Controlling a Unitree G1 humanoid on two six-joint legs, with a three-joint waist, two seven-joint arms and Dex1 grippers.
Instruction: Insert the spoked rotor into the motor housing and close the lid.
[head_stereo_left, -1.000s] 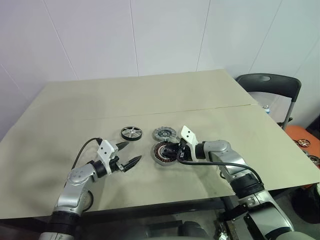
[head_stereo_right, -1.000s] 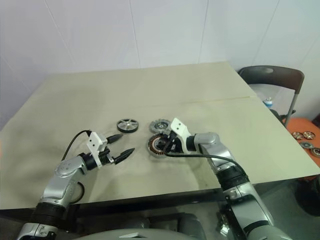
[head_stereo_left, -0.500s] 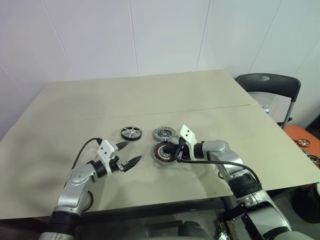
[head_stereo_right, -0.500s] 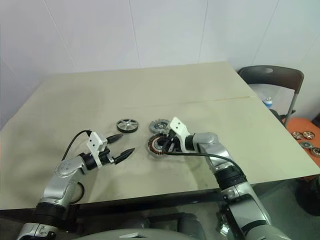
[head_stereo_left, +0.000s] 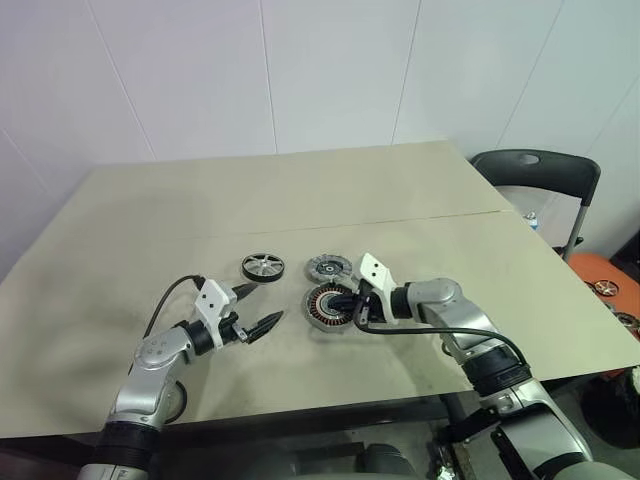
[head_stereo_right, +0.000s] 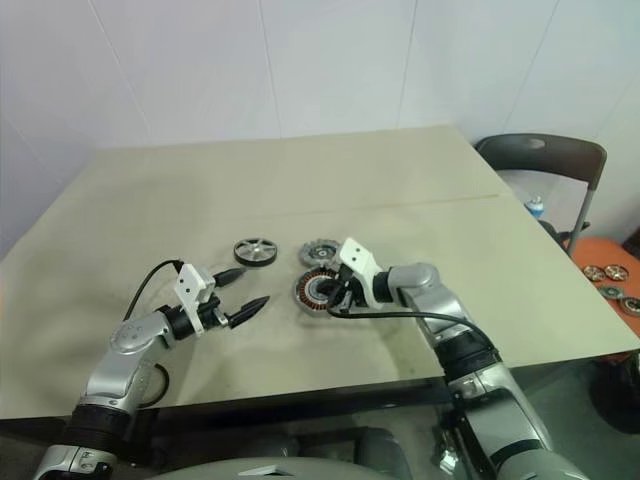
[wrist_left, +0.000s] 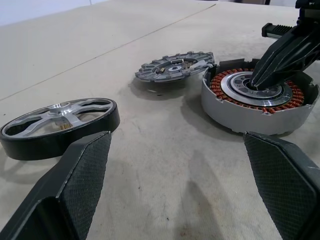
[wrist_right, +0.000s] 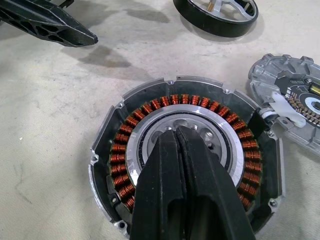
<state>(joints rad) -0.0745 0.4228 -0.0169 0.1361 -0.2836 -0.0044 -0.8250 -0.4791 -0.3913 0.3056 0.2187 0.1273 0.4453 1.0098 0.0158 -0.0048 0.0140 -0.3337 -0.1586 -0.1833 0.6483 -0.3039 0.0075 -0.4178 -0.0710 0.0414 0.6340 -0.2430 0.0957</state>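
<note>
The motor housing, a round shell with copper windings and a silver centre, lies mid-table. My right gripper is shut, its tips resting on the housing's silver centre, with nothing seen between them. The lid, a grey notched disc, lies just behind the housing. Left of the lid lies the spoked rotor, flat, with a black rim and silver spokes. My left gripper stands open just above the table, in front of the rotor and left of the housing, touching neither.
A dark chair stands past the table's right edge. Several small wheels lie on an orange surface at the far right. A seam runs across the table cover behind the parts.
My right gripper's fingers have closed over the housing's centre. The left arm and all three parts have stayed where they were.
</note>
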